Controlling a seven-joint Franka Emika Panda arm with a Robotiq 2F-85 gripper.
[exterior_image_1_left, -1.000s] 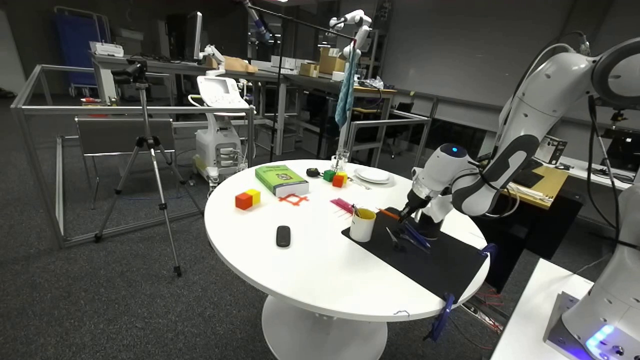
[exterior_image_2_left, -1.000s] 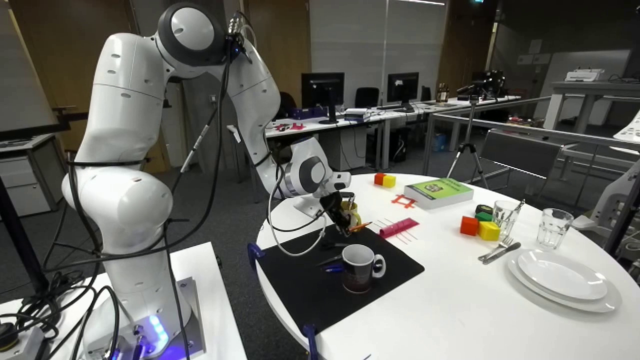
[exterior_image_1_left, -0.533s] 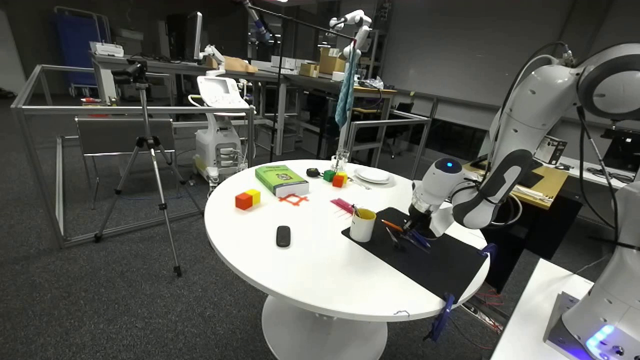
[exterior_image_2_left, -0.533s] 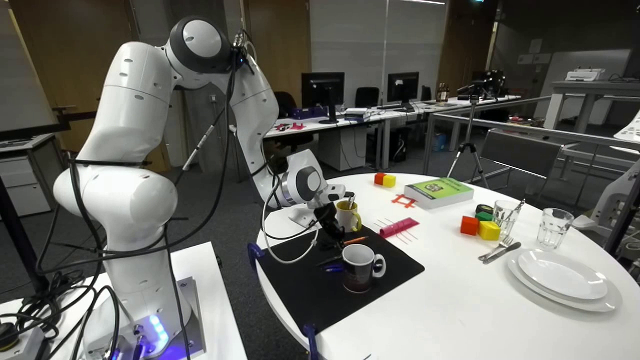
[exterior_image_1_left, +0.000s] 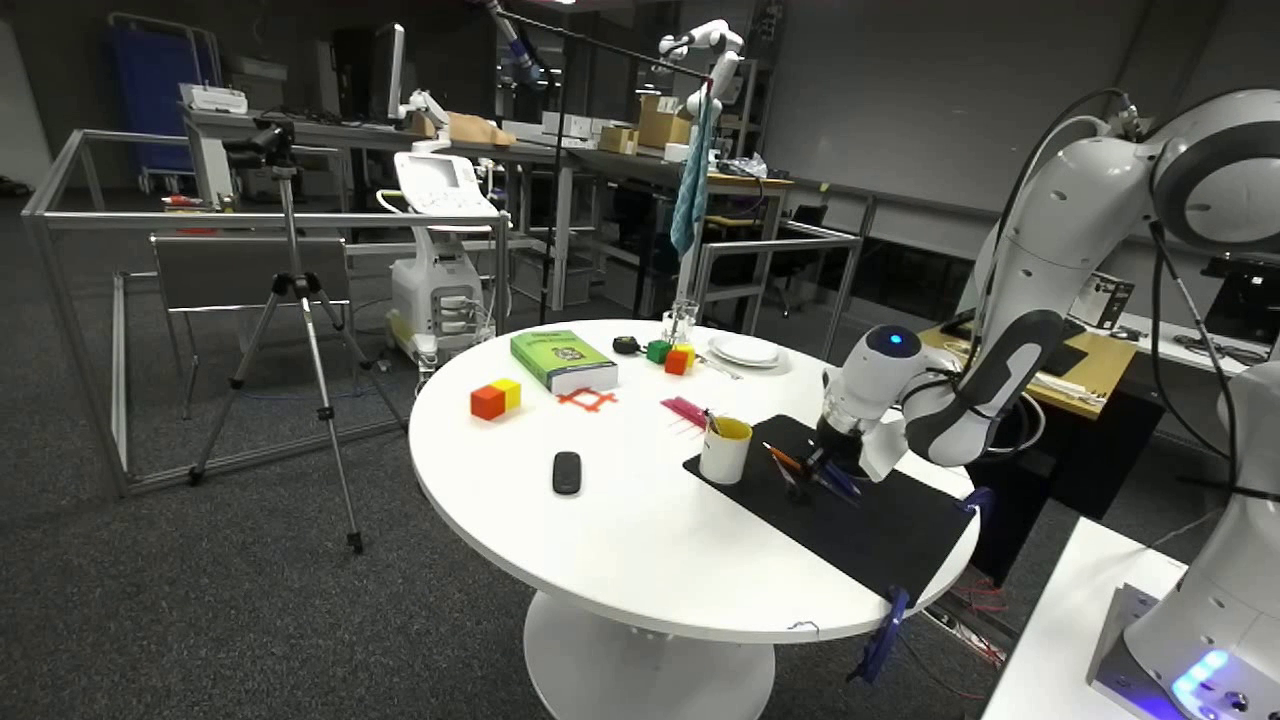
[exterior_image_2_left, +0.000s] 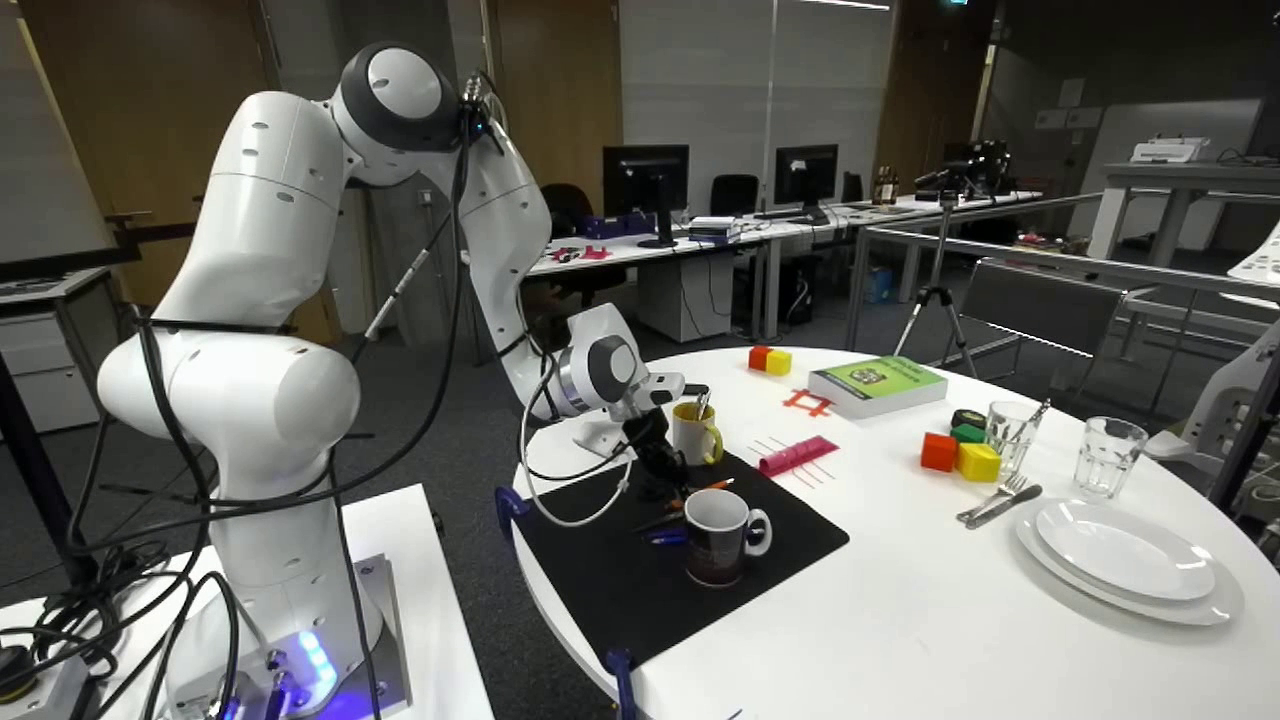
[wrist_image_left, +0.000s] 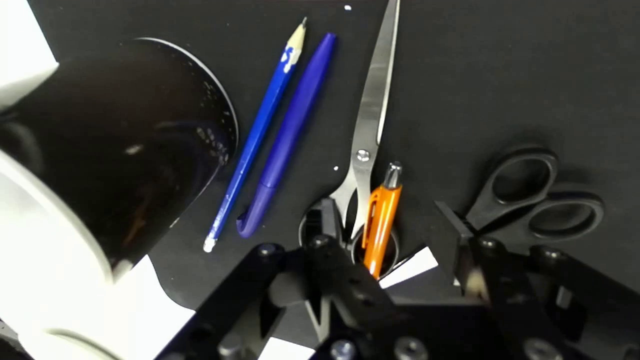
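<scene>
My gripper (wrist_image_left: 382, 201) is open just above the black mat (exterior_image_2_left: 610, 590); it also shows in both exterior views (exterior_image_1_left: 815, 462) (exterior_image_2_left: 672, 488). An orange pen (wrist_image_left: 382, 227) lies between the fingers, closer to the left one in the wrist view, with a gap to the right one. It crosses a handle ring of silver scissors (wrist_image_left: 370, 110). The left finger covers part of the other ring. Dark-handled scissors (wrist_image_left: 520, 195) lie beside the right finger. A blue pencil (wrist_image_left: 255, 135) and a purple pen (wrist_image_left: 292, 130) lie left, by a dark brown mug (wrist_image_left: 150, 110).
A white mug with yellow inside (exterior_image_1_left: 722, 458) holding pens stands by the mat's edge. A green book (exterior_image_2_left: 875, 390), coloured blocks (exterior_image_2_left: 940, 452), a pink strip (exterior_image_2_left: 798, 455), glasses (exterior_image_2_left: 1110, 455), plates (exterior_image_2_left: 1190, 600) and a black remote-like object (exterior_image_1_left: 566, 472) are on the round table. Blue clamps (exterior_image_1_left: 882, 640) grip its edge.
The arm has come down towards the mat. The orange pen moved down with the gripper and now rests among the scissors between open fingers. The last half second shows only slight movement.
</scene>
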